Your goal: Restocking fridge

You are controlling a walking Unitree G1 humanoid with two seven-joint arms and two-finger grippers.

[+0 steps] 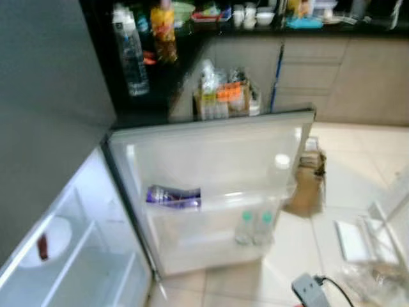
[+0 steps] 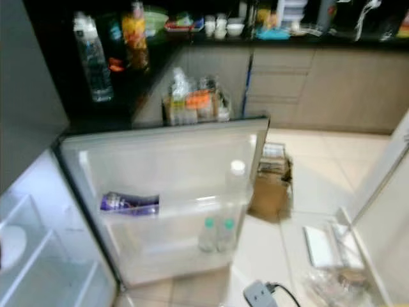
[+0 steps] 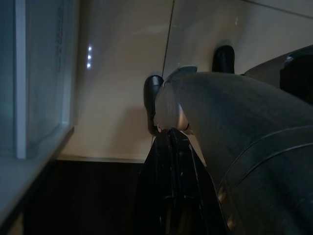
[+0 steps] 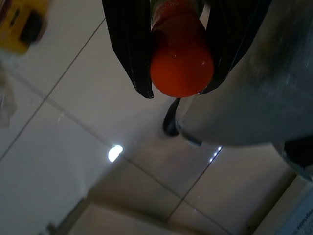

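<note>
Kitchen, fridge door point(image 1: 211, 153) open, frame centre: partly stocked. Right end effector point(image 4: 176, 83) clamped on orange-capped bottle point(image 4: 181, 63); left end effector point(image 3: 171, 142) closed, empty.

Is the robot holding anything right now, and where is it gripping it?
The right gripper clamps an orange bottle near one rounded end. The left gripper is shut, holding nothing.

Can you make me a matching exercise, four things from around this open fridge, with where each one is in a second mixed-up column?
Things:
1. purple packet
2. two green-capped bottles
3. orange-capped bottle
4. clear water bottle

Places:
A. dark countertop
B. between the right gripper's fingers
C. upper door shelf
D. lower door shelf

Pairs: 1-C, 2-D, 3-B, 4-A
</note>
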